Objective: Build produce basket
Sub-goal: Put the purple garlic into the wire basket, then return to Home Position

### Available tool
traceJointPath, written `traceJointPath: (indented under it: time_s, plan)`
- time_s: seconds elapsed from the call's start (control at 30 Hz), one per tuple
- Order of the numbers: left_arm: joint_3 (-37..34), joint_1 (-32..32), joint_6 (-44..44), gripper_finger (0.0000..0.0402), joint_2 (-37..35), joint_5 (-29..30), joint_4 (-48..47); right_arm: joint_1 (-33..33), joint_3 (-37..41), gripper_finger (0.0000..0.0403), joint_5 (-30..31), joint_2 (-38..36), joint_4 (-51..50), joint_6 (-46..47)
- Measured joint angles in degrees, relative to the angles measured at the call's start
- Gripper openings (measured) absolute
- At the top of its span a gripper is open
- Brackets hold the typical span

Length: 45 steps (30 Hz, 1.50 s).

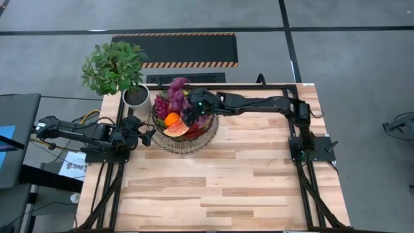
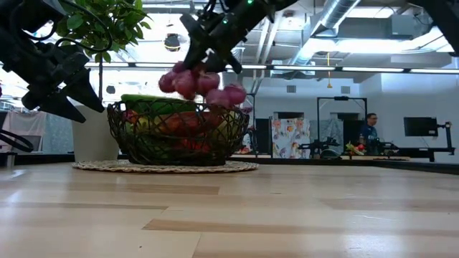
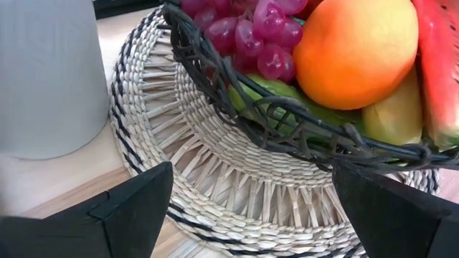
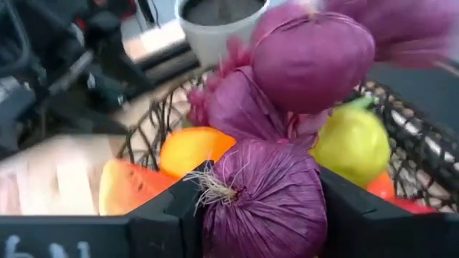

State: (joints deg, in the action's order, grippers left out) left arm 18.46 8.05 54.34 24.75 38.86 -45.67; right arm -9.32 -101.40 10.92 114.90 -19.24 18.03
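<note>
The dark wire basket [image 1: 208,137] stands on a pale woven mat [image 3: 215,186] at the table's far left. In it lie an orange [image 1: 171,119], a watermelon slice [image 1: 176,130], purple grapes [image 3: 251,29] and a yellow-green pear [image 4: 351,143]. My right gripper [image 4: 258,201] reaches over the basket and is shut on a bunch of purple onions [image 2: 204,82]. My left gripper [image 3: 251,201] is open and empty, low beside the basket's left side [image 1: 147,136]. My right gripper pinches one purple onion [image 4: 301,215] of the bunch between its two fingers, one finger on each side of the bulb. The other onions [image 4: 308,57] stick out beyond the fingers. In the low view the bunch hangs just above the basket's rim [image 2: 215,107], over the fruit.
A leafy plant in a white pot [image 1: 136,97] stands right beside the basket's far left side. The mat's edge [image 2: 165,167] rings the basket. Bare wooden table [image 1: 246,175] stretches toward the near and right edges. A person stands far off in the room [image 2: 369,129].
</note>
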Motion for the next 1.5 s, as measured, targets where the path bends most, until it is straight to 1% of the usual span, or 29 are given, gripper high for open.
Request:
traceJointPath:
  time_s: [0.1,0.2,0.3,0.47,0.6,0.67,0.73,0.83,0.97,1.1,1.2,1.3,1.4,1.43,1.5]
  plan:
    - [0.00,0.00,-0.01,0.0368,-0.02,0.01,0.01,0.15,-1.84,0.0224,-0.44,1.72,-1.47,-0.09]
    - [0.00,0.00,0.01,0.0368,-0.02,0.04,0.02,0.28,-2.45,0.0255,-0.62,1.85,-2.65,-0.20]
    - [0.00,0.00,0.14,0.0368,-0.02,0.05,0.02,0.15,-2.62,0.0277,-0.57,1.56,-2.83,-0.09]
    - [0.00,0.00,0.19,0.0368,-0.02,0.06,0.04,0.28,-2.76,0.0286,-0.55,0.98,-1.88,-0.15]
    - [0.00,0.00,1.78,0.0368,-0.02,1.06,0.15,0.45,-6.37,0.0286,-0.59,-0.47,-5.35,-3.05]
    - [0.00,0.00,2.44,0.0368,-0.03,2.05,0.14,0.86,-8.68,0.0286,-0.57,-2.83,-10.14,-5.06]
    - [0.00,0.00,2.84,0.0368,-0.02,2.51,0.17,1.35,-11.62,0.0286,-0.55,-5.44,-12.43,-7.50]
    - [0.00,0.00,2.57,0.0368,-0.04,2.32,0.20,2.58,-14.93,0.0286,-0.57,-10.90,-20.53,-9.55]
    - [0.00,0.00,2.16,0.0368,-0.04,1.93,0.15,4.34,-18.27,0.0286,-0.57,-18.81,-35.77,-12.67]
    - [0.00,0.00,2.77,0.0368,-0.04,0.65,0.11,6.28,-18.47,0.0286,0.07,-27.46,-44.87,-10.72]
    - [0.28,0.00,-0.08,0.0368,-0.04,1.19,0.24,8.86,-15.24,0.0286,4.13,-34.51,-47.20,-9.62]
    - [1.61,0.01,-1.75,0.0368,-1.04,3.24,0.78,12.49,-7.75,0.0286,10.50,-43.13,-46.29,-6.69]
    - [2.66,0.37,-6.41,0.0368,-3.70,5.43,3.56,17.29,4.40,0.0286,17.02,-52.53,-42.07,-2.20]
    - [2.71,0.68,-9.25,0.0368,-4.94,5.31,5.65,18.92,9.40,0.0286,18.92,-55.82,-39.38,-0.75]
    - [2.72,1.15,-15.70,0.0368,-7.49,2.87,10.06,21.85,19.81,0.0286,21.89,-62.05,-33.26,1.87]
